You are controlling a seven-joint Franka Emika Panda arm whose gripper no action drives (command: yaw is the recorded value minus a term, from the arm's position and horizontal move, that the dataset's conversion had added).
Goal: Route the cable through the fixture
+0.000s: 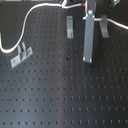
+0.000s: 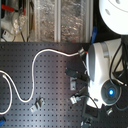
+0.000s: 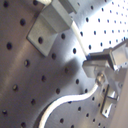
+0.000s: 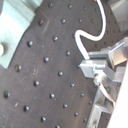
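Note:
The white cable [image 2: 34, 64] lies in loops on the black perforated board, running from the second exterior view's left edge to my gripper [image 2: 83, 52]. In the first exterior view the cable [image 1: 27, 22] arcs up to the top edge, where its red band [image 1: 79, 3] shows next to the gripper [image 1: 86, 6]. In both wrist views the metal fingers [image 3: 102, 59] [image 4: 97, 64] are shut on the cable [image 3: 60, 102] [image 4: 80, 36], low over the board. A grey bracket fixture [image 3: 46, 27] stands just past the gripper.
Small metal fixtures stand on the board [image 1: 60, 95]: one at the first exterior view's left [image 1: 21, 54], two near the top [image 1: 70, 25] [image 1: 103, 26]. The long grey bar [image 1: 88, 35] seen between these two is part of my gripper mount. The white robot base [image 2: 105, 65] fills the second exterior view's right.

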